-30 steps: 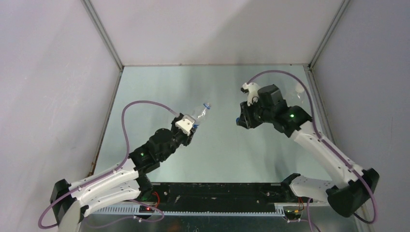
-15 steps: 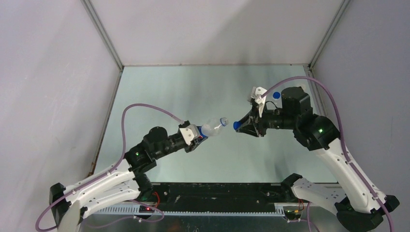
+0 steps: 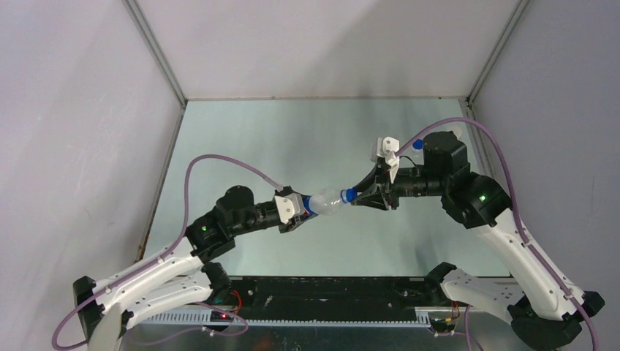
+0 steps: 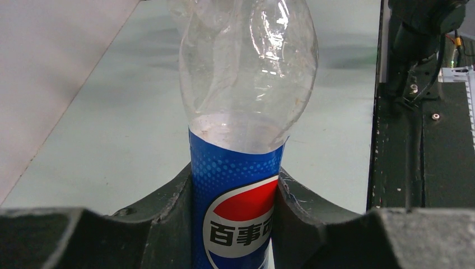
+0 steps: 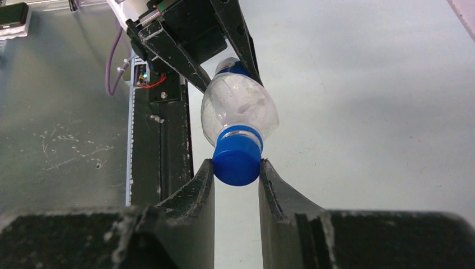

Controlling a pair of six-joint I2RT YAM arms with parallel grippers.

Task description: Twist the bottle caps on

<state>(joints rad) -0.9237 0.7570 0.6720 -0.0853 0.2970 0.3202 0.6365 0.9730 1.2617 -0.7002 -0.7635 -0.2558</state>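
Observation:
The Pepsi bottle (image 3: 325, 202) is held level in mid-air above the table, its neck pointing right. My left gripper (image 3: 307, 207) is shut on its blue-red-white label (image 4: 238, 224), a finger on each side. In the left wrist view the clear upper body (image 4: 249, 67) rises away and the mouth is out of frame. My right gripper (image 3: 360, 197) is shut on a blue bottle cap (image 5: 237, 159), which sits over the bottle's mouth, against the blue neck ring (image 5: 240, 134). A second blue cap (image 3: 417, 145) shows behind the right arm.
The metal table (image 3: 292, 131) is walled by pale panels on the left, back and right. A black rail (image 3: 329, 289) runs along the near edge between the arm bases. Purple cables loop from both wrists.
Both arms have swung toward the middle. The bottle tipped from pointing up-right to level, and the blue cap in the right gripper came left to meet its mouth.

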